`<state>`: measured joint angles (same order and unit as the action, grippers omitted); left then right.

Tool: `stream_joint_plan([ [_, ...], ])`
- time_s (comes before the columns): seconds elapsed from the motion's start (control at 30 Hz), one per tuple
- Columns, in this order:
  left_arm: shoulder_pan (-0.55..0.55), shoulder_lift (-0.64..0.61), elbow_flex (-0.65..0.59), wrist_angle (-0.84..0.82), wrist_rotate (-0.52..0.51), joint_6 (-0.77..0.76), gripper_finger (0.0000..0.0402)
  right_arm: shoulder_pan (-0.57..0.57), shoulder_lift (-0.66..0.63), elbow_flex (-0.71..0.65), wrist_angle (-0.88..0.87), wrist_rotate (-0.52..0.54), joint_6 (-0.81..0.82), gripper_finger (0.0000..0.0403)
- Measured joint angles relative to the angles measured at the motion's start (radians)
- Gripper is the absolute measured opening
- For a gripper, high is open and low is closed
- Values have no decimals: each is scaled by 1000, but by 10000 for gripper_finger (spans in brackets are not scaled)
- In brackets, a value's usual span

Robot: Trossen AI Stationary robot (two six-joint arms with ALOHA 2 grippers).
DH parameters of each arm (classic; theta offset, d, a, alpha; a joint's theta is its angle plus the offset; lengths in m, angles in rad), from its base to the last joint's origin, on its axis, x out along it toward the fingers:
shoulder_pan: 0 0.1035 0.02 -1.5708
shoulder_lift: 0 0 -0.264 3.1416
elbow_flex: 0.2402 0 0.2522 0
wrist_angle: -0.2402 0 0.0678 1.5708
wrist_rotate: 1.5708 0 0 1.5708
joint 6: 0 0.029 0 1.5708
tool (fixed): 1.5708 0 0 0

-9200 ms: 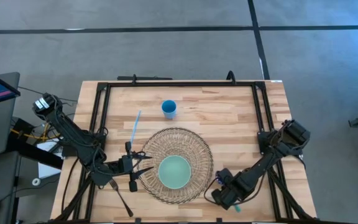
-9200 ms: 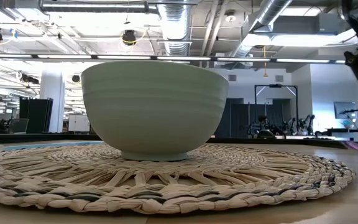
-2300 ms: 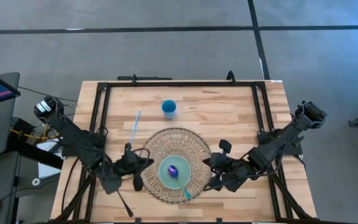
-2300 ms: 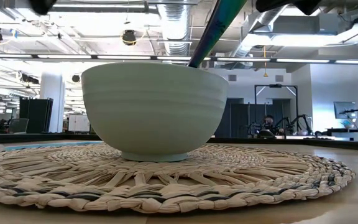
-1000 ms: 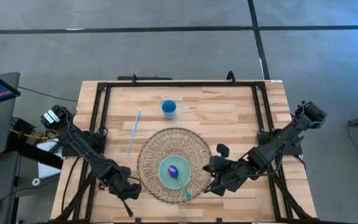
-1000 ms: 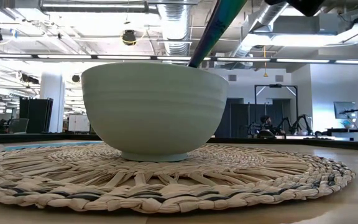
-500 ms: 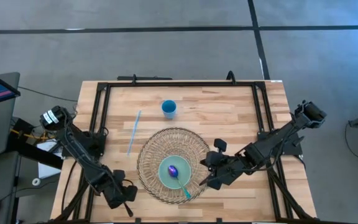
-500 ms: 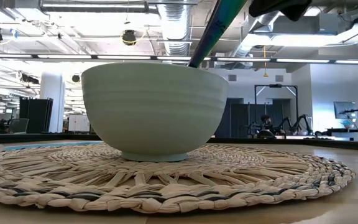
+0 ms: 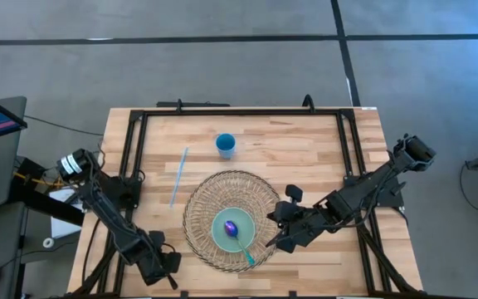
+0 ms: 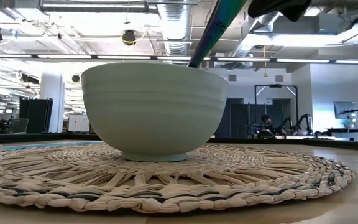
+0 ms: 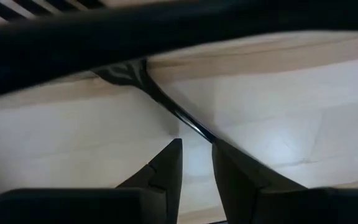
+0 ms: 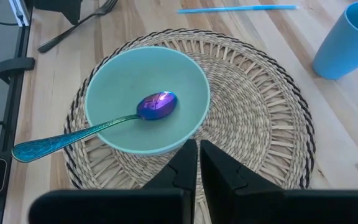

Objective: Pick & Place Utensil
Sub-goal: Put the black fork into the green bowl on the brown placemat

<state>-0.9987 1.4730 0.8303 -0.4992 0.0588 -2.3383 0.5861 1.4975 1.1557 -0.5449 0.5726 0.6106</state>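
A pale green bowl (image 9: 222, 238) (image 10: 154, 106) stands on a round woven placemat (image 9: 222, 195). A spoon (image 12: 104, 124) with a purple bowl and teal handle lies inside it, its handle leaning over the rim (image 10: 219, 28). A black fork (image 11: 166, 102) lies flat on the wood near the table's near left corner. My left gripper (image 9: 161, 266) is low over the fork handle, its fingers slightly open (image 11: 196, 158). My right gripper (image 9: 274, 237) is shut (image 12: 198, 152) and hovers at the placemat's right edge. My left gripper comes at the fork from above, its fingers set to either side of the fork's handle (image 11: 197, 130). The handle runs up to one fingertip (image 11: 219, 149). I cannot tell whether it touches the fork, which lies flat on the table.
A blue cup (image 9: 226, 145) stands beyond the placemat toward the far edge. A thin blue straw (image 9: 178, 176) lies left of the placemat. A black frame (image 9: 239, 112) runs around the table top. Bare wood shows on the right half.
My left gripper has moved toward the table's near left corner and come down over the fork. My right gripper has shifted slightly left toward the bowl and stayed shut. The spoon is now in the bowl, and the bowl has not moved.
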Motion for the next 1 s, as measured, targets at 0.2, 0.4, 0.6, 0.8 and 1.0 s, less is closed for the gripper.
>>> stream_joint_plan([
  [0.2,-3,10,1,8,1,0,88,0,0,0,0,0,0,13],
  [0.4,-2,-13,-1,8,-6,0,88,0,0,0,1,0,0,13],
  [0.6,3,-16,-1,9,-6,0,88,0,0,0,1,0,0,13],
  [0.8,5,-16,-11,10,-55,3,88,0,0,0,1,0,0,13],
  [1.0,6,-17,-22,14,-2,-8,88,1,0,0,1,0,0,13],
])
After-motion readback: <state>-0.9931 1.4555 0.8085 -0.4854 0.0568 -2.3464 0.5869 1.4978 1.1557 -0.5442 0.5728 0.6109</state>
